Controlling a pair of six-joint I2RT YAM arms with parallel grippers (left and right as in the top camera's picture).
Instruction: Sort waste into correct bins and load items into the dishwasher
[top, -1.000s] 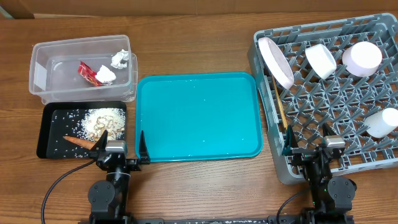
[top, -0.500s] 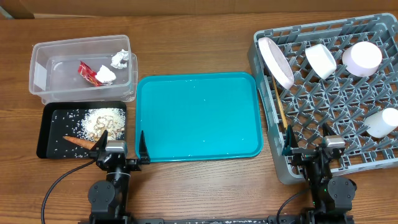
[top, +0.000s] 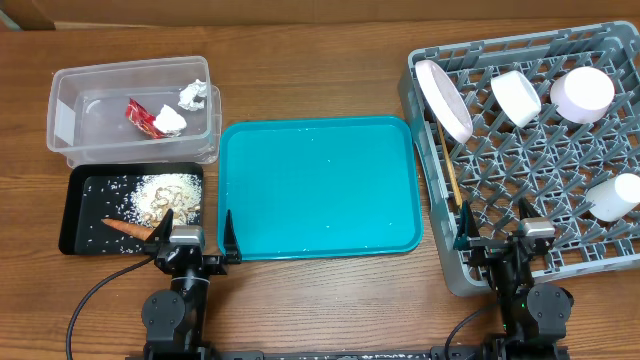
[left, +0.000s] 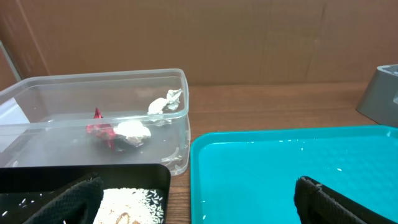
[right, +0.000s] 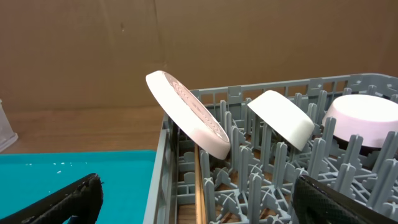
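Note:
The grey dish rack (top: 600, 240) at the right holds a white plate (top: 443, 99) on edge, a white bowl (top: 516, 97), a pink bowl (top: 582, 93), a white cup (top: 612, 198) and wooden chopsticks (top: 449, 172). The clear tub (top: 62, 120) holds a red wrapper (top: 141, 118) and white tissues (top: 192, 95). The black tray (top: 80, 235) holds rice scraps (top: 167, 196) and an orange carrot (top: 128, 227). My left gripper (top: 192, 239) is open and empty at the table's front, between black tray and teal tray. My right gripper (top: 494, 232) is open and empty over the rack's front edge.
A teal serving tray (top: 318, 185) with a few rice grains lies in the middle between the bins and the rack. Cardboard walls stand behind the table. The left wrist view shows the tub (left: 180, 118) and the teal tray (left: 280, 168) ahead.

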